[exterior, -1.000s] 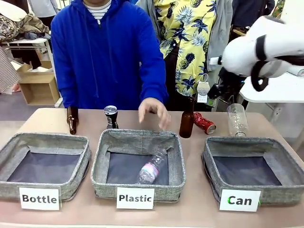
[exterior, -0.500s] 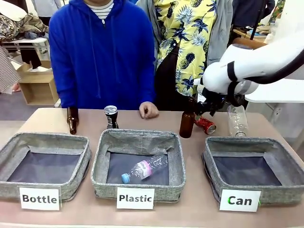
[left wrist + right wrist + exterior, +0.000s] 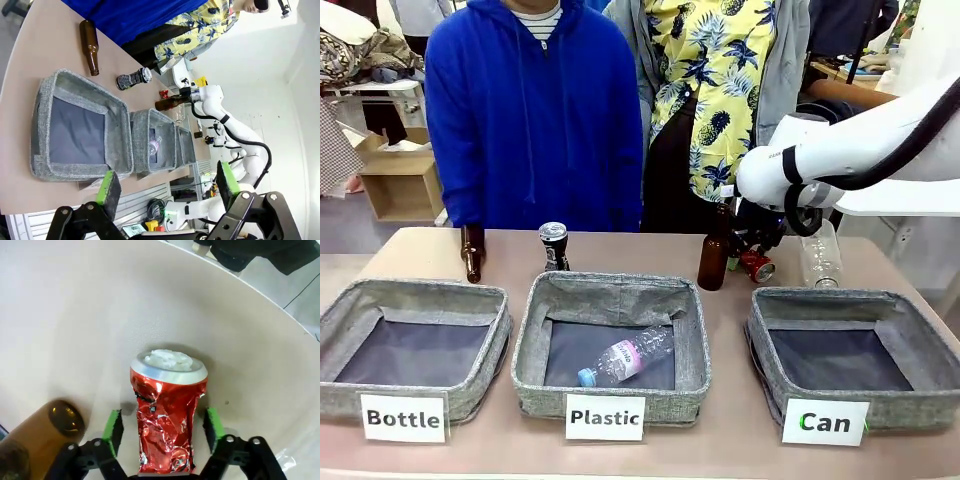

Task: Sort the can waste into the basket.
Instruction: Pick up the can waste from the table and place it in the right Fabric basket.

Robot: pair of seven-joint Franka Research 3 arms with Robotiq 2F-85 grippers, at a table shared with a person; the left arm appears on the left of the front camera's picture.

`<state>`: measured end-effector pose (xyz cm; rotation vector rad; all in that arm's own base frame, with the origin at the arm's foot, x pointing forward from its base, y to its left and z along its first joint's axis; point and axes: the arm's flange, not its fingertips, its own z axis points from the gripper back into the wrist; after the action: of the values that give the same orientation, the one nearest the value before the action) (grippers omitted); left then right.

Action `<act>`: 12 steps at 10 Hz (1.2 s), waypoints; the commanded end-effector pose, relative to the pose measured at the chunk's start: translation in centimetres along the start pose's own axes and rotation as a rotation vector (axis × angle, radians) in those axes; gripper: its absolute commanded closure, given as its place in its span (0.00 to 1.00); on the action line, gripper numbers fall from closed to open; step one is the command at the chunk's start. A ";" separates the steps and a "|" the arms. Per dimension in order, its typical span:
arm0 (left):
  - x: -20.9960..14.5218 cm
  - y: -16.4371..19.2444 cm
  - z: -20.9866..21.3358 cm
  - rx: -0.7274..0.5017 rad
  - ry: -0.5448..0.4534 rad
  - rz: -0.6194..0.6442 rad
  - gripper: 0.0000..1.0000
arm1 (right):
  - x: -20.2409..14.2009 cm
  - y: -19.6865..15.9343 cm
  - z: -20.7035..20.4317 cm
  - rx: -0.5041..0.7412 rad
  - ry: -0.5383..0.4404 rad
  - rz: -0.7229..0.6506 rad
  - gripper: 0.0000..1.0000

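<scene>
Right claw [image 3: 162, 426] is down on the crushed red can [image 3: 167, 415], jaws spread, one green pad on each flank, not yet pinching. The can lies on its side, so coming in along its length puts the pads on the narrow crushed body.

The can is near the worktop's far edge, right of middle, between the brown bottle [image 3: 713, 255] and the clear plastic bottle [image 3: 820, 255]. It's tight in there, so I'd lift straight up.

The "Can" basket [image 3: 850, 300] is empty, just on the near side of the can, so it's a short carry.

The black can [image 3: 554, 245] stands upright near the far edge, left of middle, untouched.

Left claw [image 3: 167, 182] hangs spread and empty, well back from the worktop, probably parked out of the way.
</scene>
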<state>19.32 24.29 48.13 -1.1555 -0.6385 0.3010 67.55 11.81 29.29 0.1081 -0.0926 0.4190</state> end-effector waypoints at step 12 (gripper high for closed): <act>0.1 -0.1 0.1 -0.017 -0.004 -0.022 0.00 | -27.7 -6.6 30.3 0.327 0.142 0.158 0.97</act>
<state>19.25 24.28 48.21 -1.1535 -0.6404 0.3012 46.10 -7.88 56.12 0.4048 0.0957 0.5019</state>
